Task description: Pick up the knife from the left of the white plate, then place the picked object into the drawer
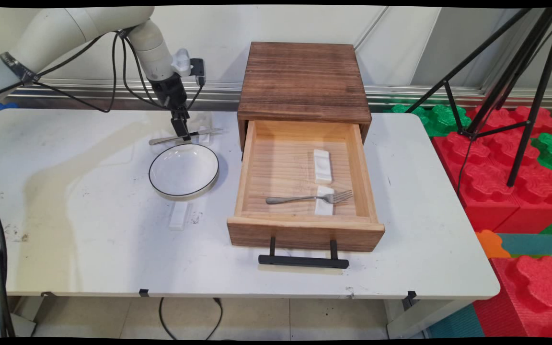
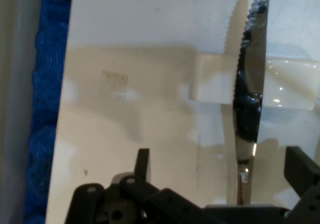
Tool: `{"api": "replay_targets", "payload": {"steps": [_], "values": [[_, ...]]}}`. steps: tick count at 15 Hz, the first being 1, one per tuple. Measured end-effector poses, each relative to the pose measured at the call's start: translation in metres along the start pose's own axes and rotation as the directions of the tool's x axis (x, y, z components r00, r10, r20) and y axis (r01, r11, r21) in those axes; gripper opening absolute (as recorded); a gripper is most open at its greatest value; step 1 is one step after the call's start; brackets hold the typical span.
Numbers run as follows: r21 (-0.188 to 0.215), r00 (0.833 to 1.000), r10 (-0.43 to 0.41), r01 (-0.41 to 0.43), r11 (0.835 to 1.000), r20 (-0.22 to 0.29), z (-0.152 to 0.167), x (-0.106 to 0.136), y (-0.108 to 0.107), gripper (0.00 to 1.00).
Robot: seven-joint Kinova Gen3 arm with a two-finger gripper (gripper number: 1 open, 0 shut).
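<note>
The gripper [image 1: 180, 135], fingers apart, straddles a knife [image 2: 248, 108] (lying on a white rest [image 2: 290, 83]) behind the bowl [image 1: 183, 171].

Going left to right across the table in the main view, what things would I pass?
Knife with the tool at it and bowl below → open drawer holding a fork → tripod.
</note>
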Motion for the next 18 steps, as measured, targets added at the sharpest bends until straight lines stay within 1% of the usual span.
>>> {"api": "replay_targets", "payload": {"steps": [3, 4, 9, 12, 14, 18], "values": [[-0.012, 1.0, 0.0, 0.0, 1.0, -0.002, 0.005, 0.0, -0.002, 1.0], [-0.015, 1.0, 0.0, 0.0, 1.0, -0.002, 0.006, -0.001, -0.002, 0.0], [-0.027, 1.0, 0.0, -0.001, 1.0, -0.011, 0.007, -0.002, -0.001, 0.0], [-0.027, 1.0, -0.01, 0.009, 1.0, -0.017, 0.005, -0.003, 0.001, 0.0], [-0.023, 1.0, -0.022, 0.021, 0.999, -0.022, 0.002, -0.004, 0.002, 0.0], [0.008, 0.997, -0.066, 0.067, 0.998, -0.033, -0.007, -0.008, 0.004, 0.0]]}}
